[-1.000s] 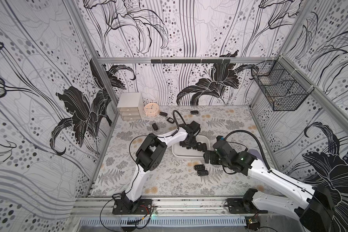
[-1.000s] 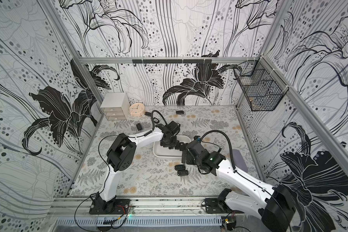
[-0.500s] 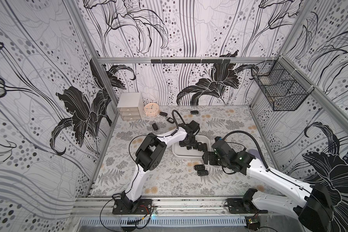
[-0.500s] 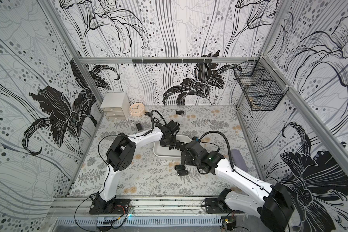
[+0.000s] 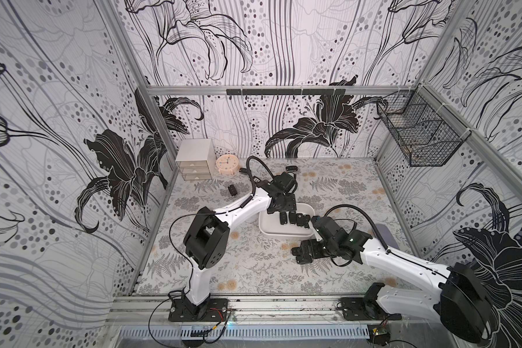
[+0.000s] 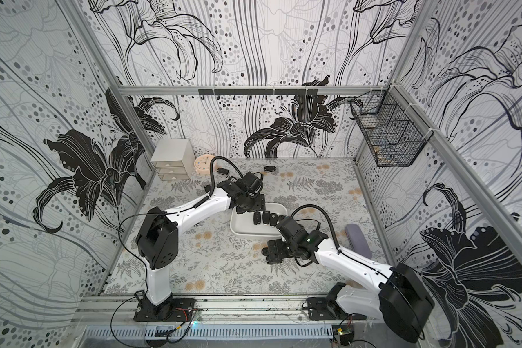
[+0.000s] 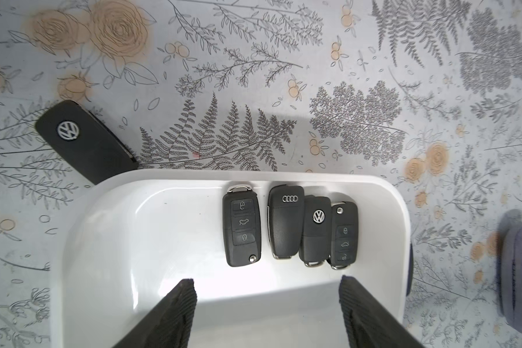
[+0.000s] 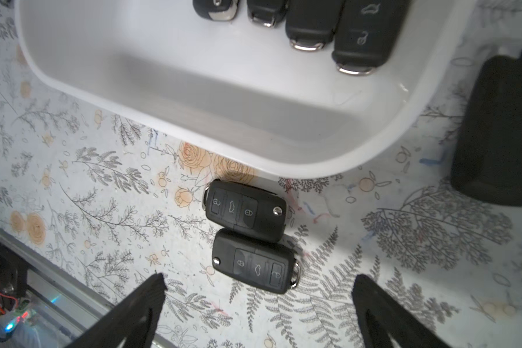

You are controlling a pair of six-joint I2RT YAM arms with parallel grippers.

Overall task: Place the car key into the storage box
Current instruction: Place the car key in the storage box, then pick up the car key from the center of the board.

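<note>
Saw car key lying flat inside storage box, just beside 3 other fobs. Found L gripper spread, empty, above box. Found R gripper spread wide over 2 fobs on tabletop nr box.

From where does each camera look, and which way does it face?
Top views: high over the front rail, facing down across the table; left arm and right arm show.
Left wrist: above the storage box, facing down on four car keys; open left gripper shows.
Right wrist: above two car keys beside the storage box; open right gripper shows.
Shared: both wrist views hold the storage box and four car keys.
</note>
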